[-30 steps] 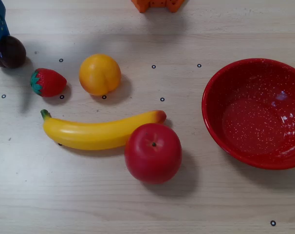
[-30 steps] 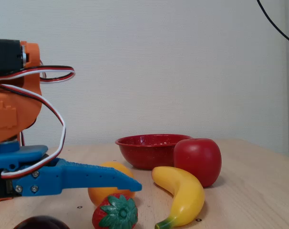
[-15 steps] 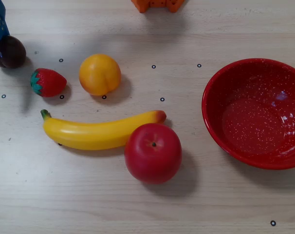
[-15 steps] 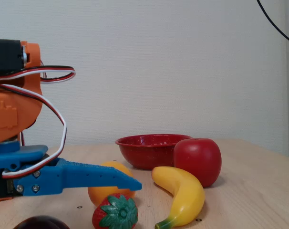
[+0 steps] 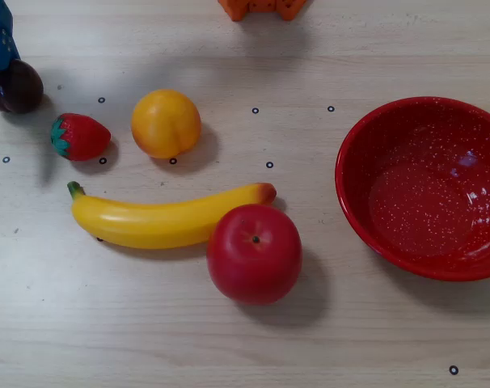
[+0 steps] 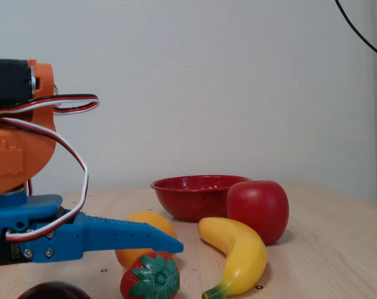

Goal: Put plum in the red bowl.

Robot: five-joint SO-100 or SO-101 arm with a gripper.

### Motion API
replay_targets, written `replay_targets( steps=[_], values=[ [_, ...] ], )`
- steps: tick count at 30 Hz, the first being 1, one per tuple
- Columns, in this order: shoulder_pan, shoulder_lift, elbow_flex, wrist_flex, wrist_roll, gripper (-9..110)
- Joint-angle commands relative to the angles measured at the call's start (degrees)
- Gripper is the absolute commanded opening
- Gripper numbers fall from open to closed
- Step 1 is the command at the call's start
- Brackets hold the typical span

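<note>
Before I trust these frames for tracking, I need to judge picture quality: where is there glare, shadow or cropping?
Overhead view: glare patches inside the red bowl; soft shadows right of the fruit; the plum sits at the left edge, partly covered by the blue tool. Fixed view: even light, the plum cropped by the bottom edge.

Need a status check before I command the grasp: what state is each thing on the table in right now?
plum: on the table at the overhead view's left edge, beside the blue hand, not lifted.
red bowl: upright, empty.
hand: low beside the plum; open or shut cannot be told.
strawberry: lying on the table, apart from the orange.
orange: resting free.
banana: lying flat, tip against the apple.
apple: stem dimple up.
</note>
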Motion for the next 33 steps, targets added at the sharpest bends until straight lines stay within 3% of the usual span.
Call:
replay_targets(
  steps=[1,11,23,33],
  values=[
    [0.09,3.34,-1.14,-0.09,1.41,76],
    [0.0,3.34,-0.97,-0.7,1.23,71],
    [-0.18,3.69,-0.88,0.09,3.25,46],
    [-0.53,3.96,-0.79,1.32,5.45,37]
  ],
)
